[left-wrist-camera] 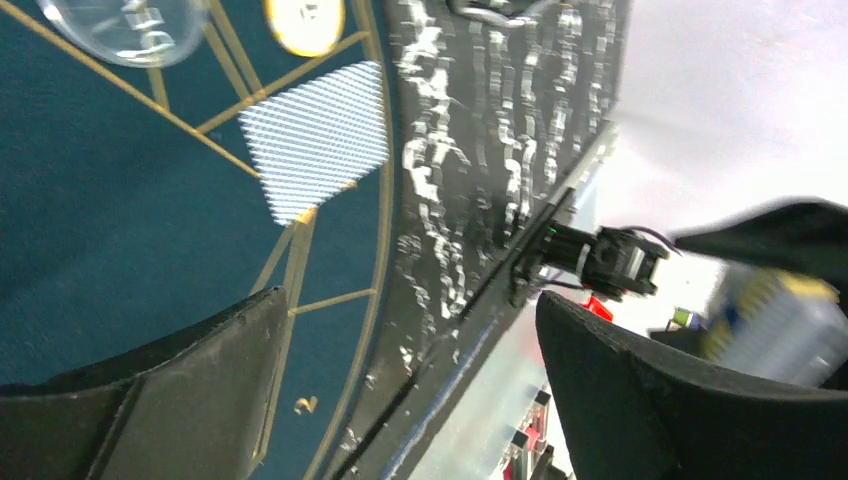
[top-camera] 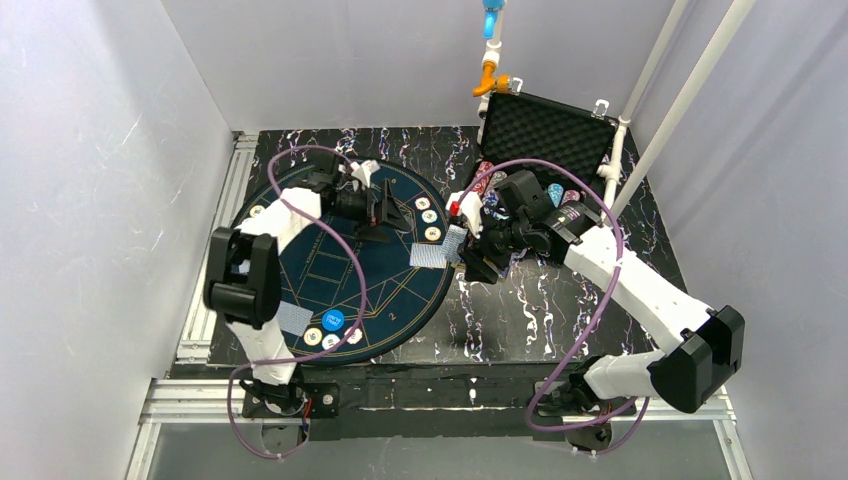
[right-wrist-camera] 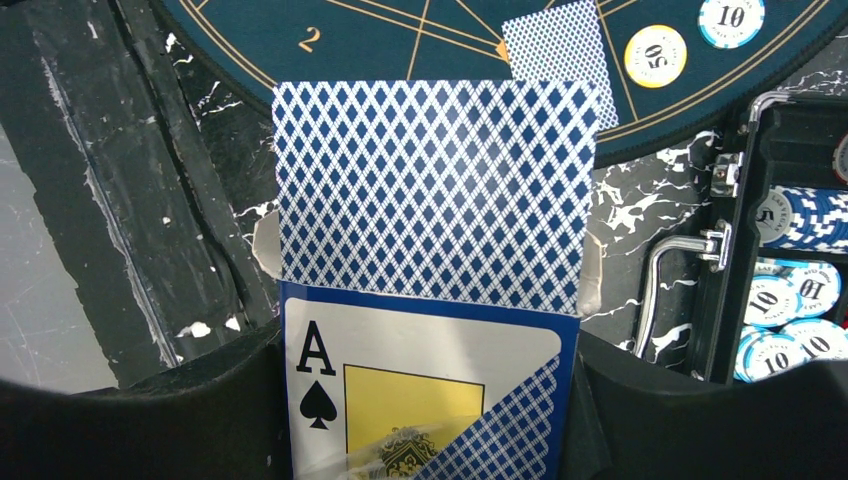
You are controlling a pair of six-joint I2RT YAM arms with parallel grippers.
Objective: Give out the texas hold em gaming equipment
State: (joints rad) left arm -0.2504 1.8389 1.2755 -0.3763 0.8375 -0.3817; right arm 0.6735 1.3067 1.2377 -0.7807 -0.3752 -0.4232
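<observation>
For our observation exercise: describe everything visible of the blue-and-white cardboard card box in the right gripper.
The blue-and-white cardboard card box shows an ace of spades, a yellow panel and a diamond-patterned corner. Its top is open, side flaps spread, and a blue diamond-backed playing card stands partly out. The right gripper clamps its sides over the black marbled table beside the round dark-blue mat.

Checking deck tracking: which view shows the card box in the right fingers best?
Right wrist. The card box fills the lower frame, its ace of spades readable and blue-backed cards sticking out the top. Top external shows it only as a small patterned patch by the edge of the mat. Left wrist shows at most a blurred shape; cannot tell.
</observation>
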